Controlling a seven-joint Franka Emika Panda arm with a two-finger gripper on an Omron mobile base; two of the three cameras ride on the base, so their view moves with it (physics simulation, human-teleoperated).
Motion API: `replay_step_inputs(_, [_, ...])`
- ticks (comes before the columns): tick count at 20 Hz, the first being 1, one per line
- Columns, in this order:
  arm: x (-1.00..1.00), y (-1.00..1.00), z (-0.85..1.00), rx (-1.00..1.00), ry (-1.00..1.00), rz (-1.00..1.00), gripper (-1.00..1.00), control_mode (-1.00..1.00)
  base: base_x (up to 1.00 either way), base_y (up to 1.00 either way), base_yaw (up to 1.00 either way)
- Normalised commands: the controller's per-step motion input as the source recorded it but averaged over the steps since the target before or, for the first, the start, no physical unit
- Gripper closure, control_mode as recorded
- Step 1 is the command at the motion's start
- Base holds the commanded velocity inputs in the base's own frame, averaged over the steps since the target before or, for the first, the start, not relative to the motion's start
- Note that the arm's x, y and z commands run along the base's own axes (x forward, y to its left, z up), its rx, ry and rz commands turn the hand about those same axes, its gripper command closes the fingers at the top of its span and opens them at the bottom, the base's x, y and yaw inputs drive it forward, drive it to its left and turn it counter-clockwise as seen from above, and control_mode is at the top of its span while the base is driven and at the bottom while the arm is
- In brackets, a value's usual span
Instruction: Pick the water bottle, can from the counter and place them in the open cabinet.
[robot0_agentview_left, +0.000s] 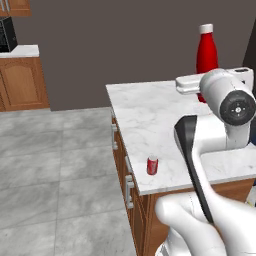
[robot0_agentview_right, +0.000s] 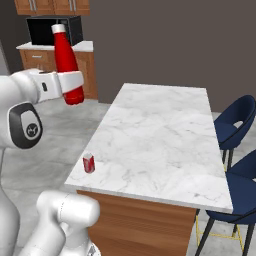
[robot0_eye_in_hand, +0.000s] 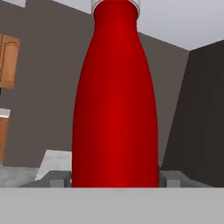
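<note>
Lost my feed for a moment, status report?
Claw shut on water bottle, lifted off the counter. Can standing near counter's corner. Nothing blocking the bottle.
</note>
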Motion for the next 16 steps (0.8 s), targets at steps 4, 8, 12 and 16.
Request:
replay_step_inputs(4, [-0.13,0.00,0.11,0.06,-0.10,0.03,1.00,-1.00,0.00,0.00,0.00])
replay_step_inputs(8, [-0.07,0.00,0.11,0.05,-0.01,0.04,1.00,-1.00,0.00,0.00,0.00])
replay_step_inputs(12, [-0.08,0.00,0.02,0.03,0.00,0.06,1.00,-1.00,0.00,0.00,0.00])
replay_step_inputs(16, [-0.24,0.00,0.00,0.01,0.00,0.10,1.00,-1.00,0.00,0.00,0.00])
